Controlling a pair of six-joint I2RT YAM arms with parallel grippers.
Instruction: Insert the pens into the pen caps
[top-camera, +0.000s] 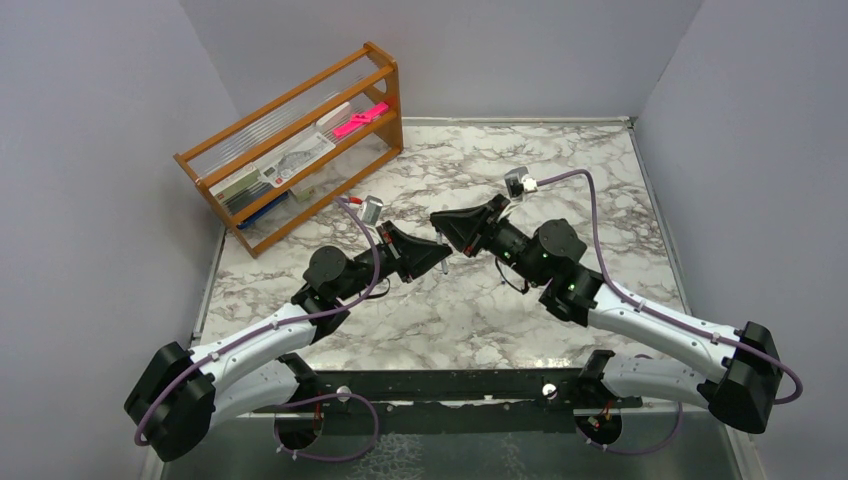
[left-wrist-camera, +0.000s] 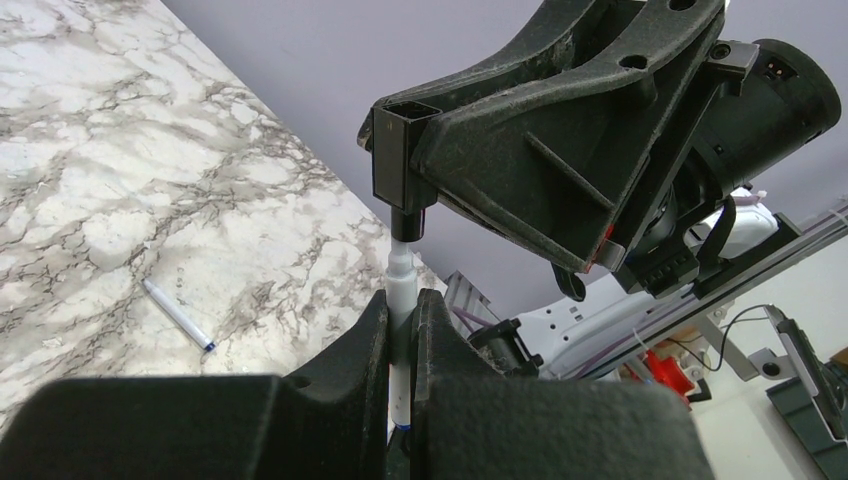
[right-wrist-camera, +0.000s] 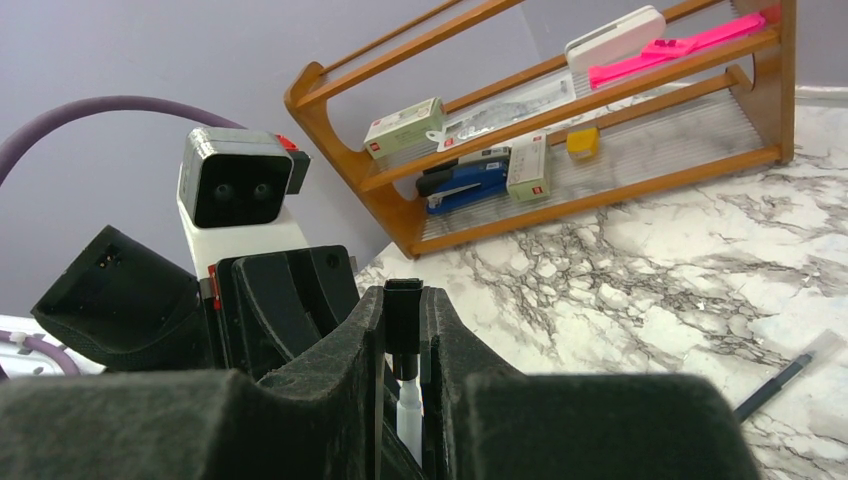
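1. Upper left of the overhead view: a wooden rack (right-wrist-camera: 787, 90) stands on the marble tabletop (top-camera: 560, 170), against the back corner.
2. Its top shelf holds a pink strip (right-wrist-camera: 690, 47) beside a white box (right-wrist-camera: 612, 32), with a green box (right-wrist-camera: 405, 127) toward the left end.
3. The lower shelf carries a blue stapler (right-wrist-camera: 468, 185), a small upright carton (right-wrist-camera: 527, 167) and a yellow block (right-wrist-camera: 583, 142).
4. At frame centre, both arms meet tip to tip above the tabletop, well apart from the rack.
5. The left pincer (left-wrist-camera: 402, 310) is clamped on a white pen (left-wrist-camera: 400, 275), which stands upright between its fingers with the tapered tip poking out above them.
6. The right pincer (right-wrist-camera: 403, 300) is clamped on a black cap (left-wrist-camera: 407, 222), which juts from its fingertips.
7. In the left wrist view the cap's mouth sits on the pen's tip, the two in line. The barrel below is bare down to the left fingers.
8. A loose pen (left-wrist-camera: 178, 315) with a blue end lies flat on the tabletop at the left of that view.
9. A dark pen (right-wrist-camera: 775, 388) lies at the lower right of the right wrist view.
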